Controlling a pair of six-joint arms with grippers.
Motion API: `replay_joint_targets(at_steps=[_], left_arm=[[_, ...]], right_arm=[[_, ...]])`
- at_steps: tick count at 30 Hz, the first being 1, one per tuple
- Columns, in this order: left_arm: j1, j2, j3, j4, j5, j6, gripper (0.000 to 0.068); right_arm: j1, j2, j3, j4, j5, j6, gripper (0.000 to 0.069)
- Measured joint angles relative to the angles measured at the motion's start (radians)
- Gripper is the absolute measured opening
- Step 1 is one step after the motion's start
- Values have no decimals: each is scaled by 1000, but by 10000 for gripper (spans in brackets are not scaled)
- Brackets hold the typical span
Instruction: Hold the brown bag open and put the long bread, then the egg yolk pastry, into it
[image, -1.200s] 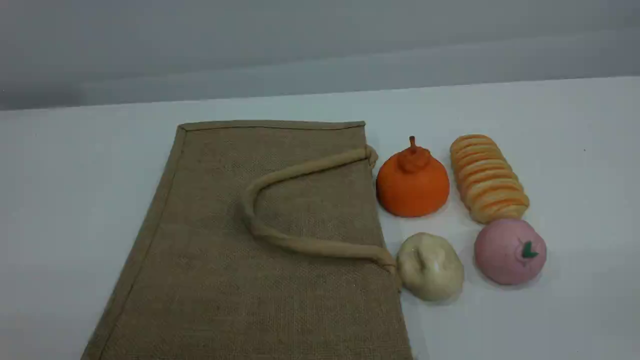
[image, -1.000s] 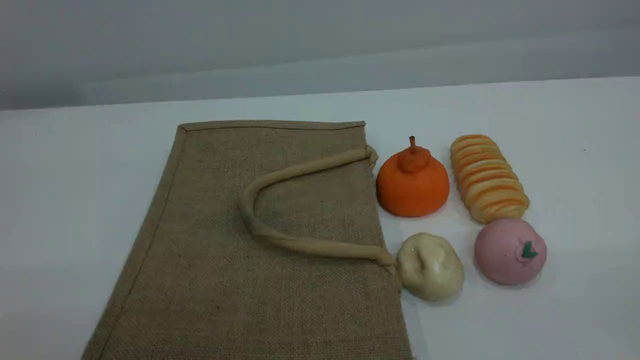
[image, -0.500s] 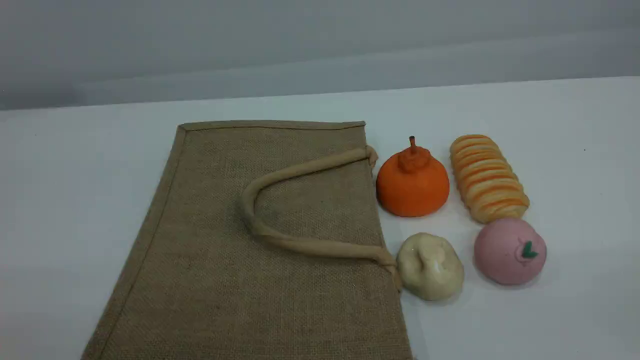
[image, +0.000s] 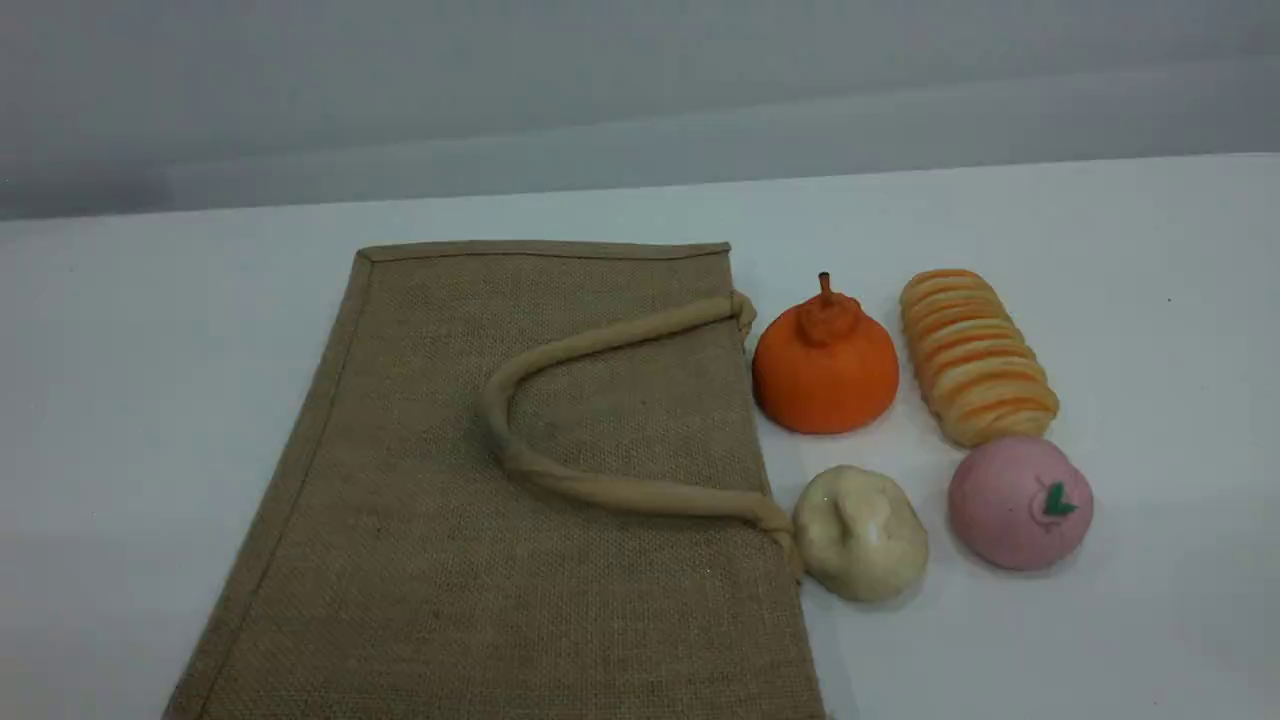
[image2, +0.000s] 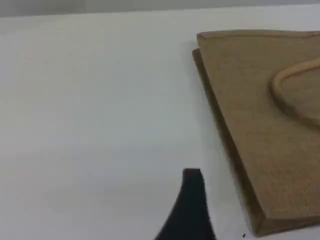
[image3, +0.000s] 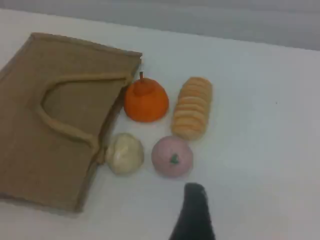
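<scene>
Left tool (image2: 192, 202) and right tool (image3: 195, 210) both hang released, so grab the rope handle (image: 600, 490) of your brown bag (image: 450, 560), flat on the table (image: 1150, 300), lifting before touching the long bread (image: 978, 355).

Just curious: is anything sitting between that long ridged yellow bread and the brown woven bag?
Yes. The round orange stemmed fruit shape sits between the long pale-yellow ridged bread and the side of the tan-brown woven bag where its beige rope handle attaches. The bag itself lies flat, not held open.
</scene>
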Motion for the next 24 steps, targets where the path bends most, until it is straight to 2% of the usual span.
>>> replay_joint_targets(at_steps=[9, 14, 19, 24], left_arm=[[0, 4, -13, 0, -10, 22, 567], [0, 106, -84, -96, -67, 28, 567], [0, 326, -178, -176, -134, 23, 567], [0, 601, -304, -186, -239, 23, 567]], right_arm=[[0, 0, 0, 43, -7, 1, 510], [0, 14, -17, 62, -36, 1, 510], [0, 167, -33, 146, -187, -9, 510], [0, 387, -33, 240, -364, -34, 510]])
